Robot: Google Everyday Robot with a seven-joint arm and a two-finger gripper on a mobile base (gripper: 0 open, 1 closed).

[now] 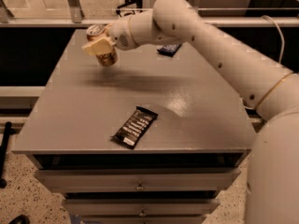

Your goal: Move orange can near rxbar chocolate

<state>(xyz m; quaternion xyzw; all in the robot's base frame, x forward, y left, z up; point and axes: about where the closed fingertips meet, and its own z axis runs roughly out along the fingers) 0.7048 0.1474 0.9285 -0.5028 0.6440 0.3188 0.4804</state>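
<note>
The orange can, orange-gold with a silver top, is held tilted in the air above the back left of the grey table. My gripper is shut on the orange can, its pale fingers across the can's upper side. The rxbar chocolate, a long flat black wrapper with white lettering, lies near the table's front edge, well in front of and right of the can.
A smaller dark blue packet lies at the back of the table, partly behind my arm. Drawers sit under the tabletop. A railing and floor lie behind the table.
</note>
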